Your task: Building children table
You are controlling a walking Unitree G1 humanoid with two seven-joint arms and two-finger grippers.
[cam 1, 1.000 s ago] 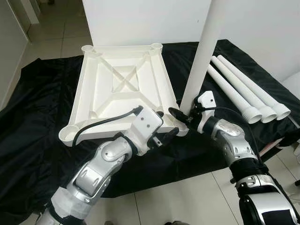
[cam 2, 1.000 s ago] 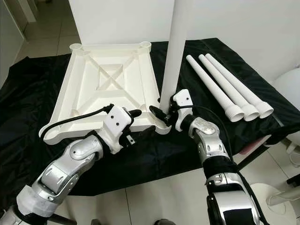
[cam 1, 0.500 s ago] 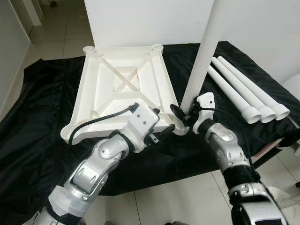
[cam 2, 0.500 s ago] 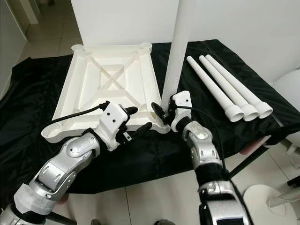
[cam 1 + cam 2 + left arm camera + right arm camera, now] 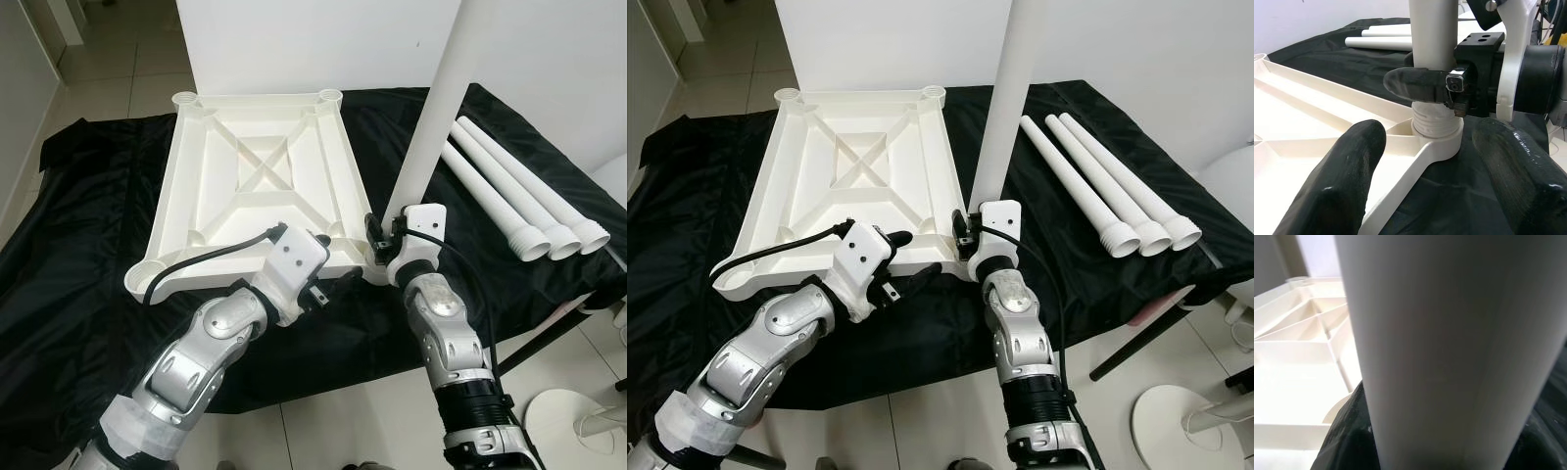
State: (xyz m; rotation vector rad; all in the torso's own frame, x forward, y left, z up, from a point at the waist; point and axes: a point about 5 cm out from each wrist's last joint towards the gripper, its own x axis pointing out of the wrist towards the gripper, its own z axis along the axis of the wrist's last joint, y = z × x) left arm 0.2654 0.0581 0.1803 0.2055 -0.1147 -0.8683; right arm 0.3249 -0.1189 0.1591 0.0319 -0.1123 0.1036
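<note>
While the white table leg stands upright in the near corner socket of the upturned table frame, its threaded end is seen seated in that socket. The leg is gripped low down, just above the threads, by the right gripper, whose fingers are closed around it. The left gripper is held just beside the socket, its fingers spread open to either side of the corner and touching nothing that can be made out. The step in hand is judged to be the screwing-in of the first leg; further turning of the leg is called for, with the frame steadied. Three spare legs are laid on the black cloth beyond the right fingers.
</note>
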